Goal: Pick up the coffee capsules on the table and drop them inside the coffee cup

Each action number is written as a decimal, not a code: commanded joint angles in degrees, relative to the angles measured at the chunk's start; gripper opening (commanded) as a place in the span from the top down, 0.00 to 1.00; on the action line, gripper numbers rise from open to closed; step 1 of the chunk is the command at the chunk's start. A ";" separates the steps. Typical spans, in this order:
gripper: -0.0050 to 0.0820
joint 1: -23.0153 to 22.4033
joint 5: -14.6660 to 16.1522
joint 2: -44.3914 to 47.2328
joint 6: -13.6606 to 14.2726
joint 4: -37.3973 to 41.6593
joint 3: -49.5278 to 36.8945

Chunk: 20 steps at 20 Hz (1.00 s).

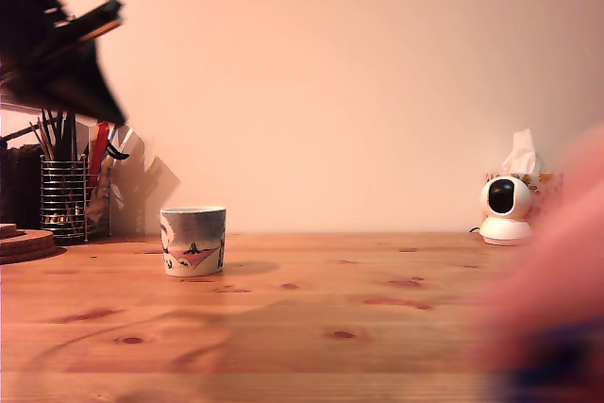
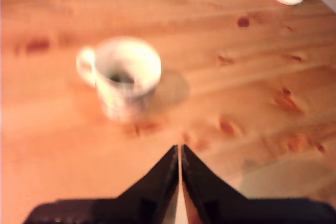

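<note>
Capsules are sitting nowhere visible on the table (image 1: 311,327); gripper (image 2: 179,153), closed and empty-looking, is hanging higher than the cup (image 2: 126,80) and off to one side, likely needing another search.

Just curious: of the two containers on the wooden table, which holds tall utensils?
The metal wire holder at the exterior view's far left; the short painted ceramic cup shows none.

A pink-and-blue blur (image 1: 552,309) is filling the exterior view's lower right corner, unidentifiable; the arm (image 1: 57,44) is smearing at upper left, cut by the edge; the cup's dark contents (image 2: 122,78) are staying indistinct
</note>
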 commanded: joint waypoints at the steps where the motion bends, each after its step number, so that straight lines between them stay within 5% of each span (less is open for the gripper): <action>1: 0.97 -0.37 0.11 -3.06 -2.05 1.16 -4.13; 10: 0.97 -0.63 0.00 -10.75 -3.76 -3.63 -7.39; 20: 0.97 -5.25 0.24 -14.12 -1.62 -2.86 -7.39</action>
